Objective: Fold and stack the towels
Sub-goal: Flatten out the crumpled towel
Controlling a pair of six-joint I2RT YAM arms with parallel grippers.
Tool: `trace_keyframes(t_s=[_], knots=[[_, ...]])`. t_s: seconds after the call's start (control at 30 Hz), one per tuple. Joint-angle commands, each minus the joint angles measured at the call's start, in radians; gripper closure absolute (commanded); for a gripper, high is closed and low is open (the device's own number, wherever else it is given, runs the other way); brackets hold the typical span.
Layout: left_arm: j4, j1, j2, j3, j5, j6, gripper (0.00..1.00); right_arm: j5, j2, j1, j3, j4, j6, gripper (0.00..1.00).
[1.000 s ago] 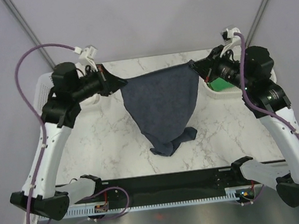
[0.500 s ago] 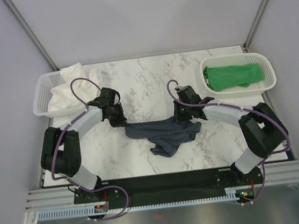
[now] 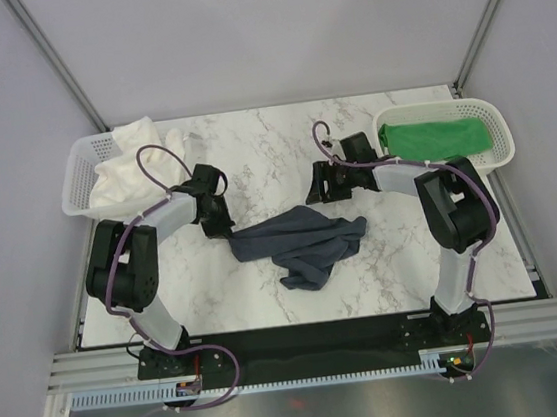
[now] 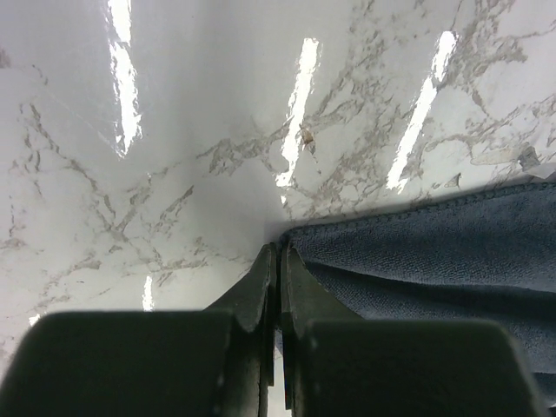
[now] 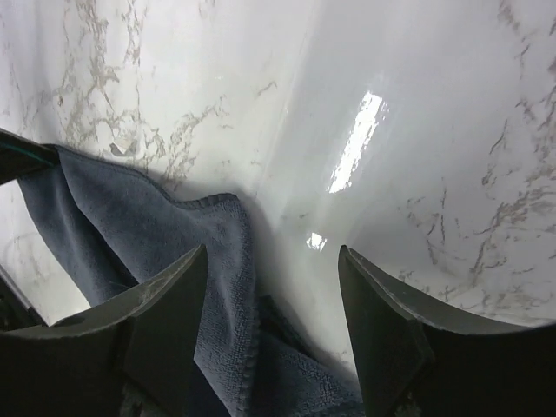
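The navy towel [image 3: 301,243] lies crumpled in the middle of the marble table [image 3: 252,151]. My left gripper [image 3: 226,228] sits low at the towel's left corner, its jaws pressed shut with the towel's hemmed corner [image 4: 417,243] at their tips [image 4: 278,249]. My right gripper [image 3: 313,187] hovers open just beyond the towel's far right edge; nothing lies between its fingers [image 5: 272,250], and the navy towel [image 5: 165,252] is below and to the left of them. The green towel [image 3: 434,140] rests in the right basket. The cream towel [image 3: 126,174] is heaped in the left basket.
A white mesh basket [image 3: 74,176] stands at the table's far left corner and another [image 3: 498,123] at the far right. Purple cables loop over both arms. A black rail [image 3: 314,340] runs along the near edge.
Both arms came down from holding the navy towel spread in the air. The towel now lies bunched on the table. The right gripper opened, let it go and drew back.
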Motion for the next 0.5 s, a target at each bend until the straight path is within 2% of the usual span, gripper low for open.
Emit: trace_keyframes(t_s=[0.0, 0.17, 0.47], knots=[[0.025, 0.004, 0.012, 0.035, -0.044, -0.007, 0.98, -0.148, 0.035, -0.001, 0.045, -0.059, -0.074, 0.30], [0.031, 0.004, 0.007, 0.033, -0.044, -0.013, 0.98, -0.210, 0.124, 0.001, 0.121, -0.157, -0.093, 0.34], [0.039, 0.004, -0.004, 0.033, -0.035, -0.016, 0.98, -0.345, 0.146, 0.018, 0.143, -0.156, -0.011, 0.36]])
